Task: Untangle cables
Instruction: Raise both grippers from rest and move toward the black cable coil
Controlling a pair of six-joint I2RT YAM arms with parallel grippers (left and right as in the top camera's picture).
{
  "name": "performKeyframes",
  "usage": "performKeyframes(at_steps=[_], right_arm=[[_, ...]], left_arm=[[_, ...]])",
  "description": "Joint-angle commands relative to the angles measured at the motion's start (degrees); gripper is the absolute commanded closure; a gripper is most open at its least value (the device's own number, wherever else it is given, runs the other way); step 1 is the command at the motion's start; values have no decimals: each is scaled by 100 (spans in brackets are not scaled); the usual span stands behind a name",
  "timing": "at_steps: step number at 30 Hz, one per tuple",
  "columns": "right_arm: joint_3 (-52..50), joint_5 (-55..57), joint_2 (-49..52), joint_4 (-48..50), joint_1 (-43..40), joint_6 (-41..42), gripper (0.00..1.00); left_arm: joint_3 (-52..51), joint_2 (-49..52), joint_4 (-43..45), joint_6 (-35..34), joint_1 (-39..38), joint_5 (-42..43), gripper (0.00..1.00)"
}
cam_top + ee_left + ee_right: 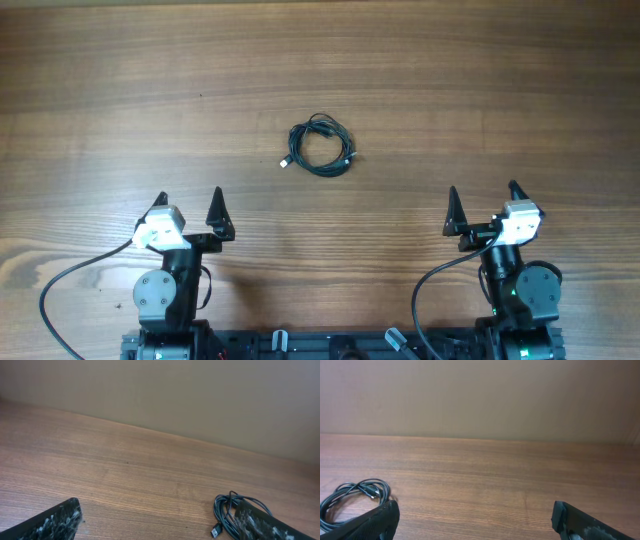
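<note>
A small coil of thin black cable (pixel 320 146) with a metal plug end lies on the wooden table, at the middle of the overhead view. The left wrist view shows the coil (pixel 227 510) at the lower right, partly behind one finger. In the right wrist view the coil (pixel 350 497) sits at the lower left. My left gripper (pixel 189 203) stands open near the front edge, well short of the coil and to its left. My right gripper (pixel 484 199) is open too, to the coil's right. Nothing lies between either pair of fingers.
The wooden table (pixel 500 80) runs to a plain beige wall (pixel 200 395) at the back. Thin black cables (pixel 60 280) trail from each arm's wrist to the front edge.
</note>
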Motion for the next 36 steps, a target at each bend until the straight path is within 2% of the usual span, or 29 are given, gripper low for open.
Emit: performKeyframes(at_steps=[1,36], right_arm=[[0,-48,-46,11,-13,83,0],[0,-48,-46,11,-13,83,0]], left_arm=[[-24,-42,-26,131,-26,66,0],[-24,-42,-24,63,-26,111,0]])
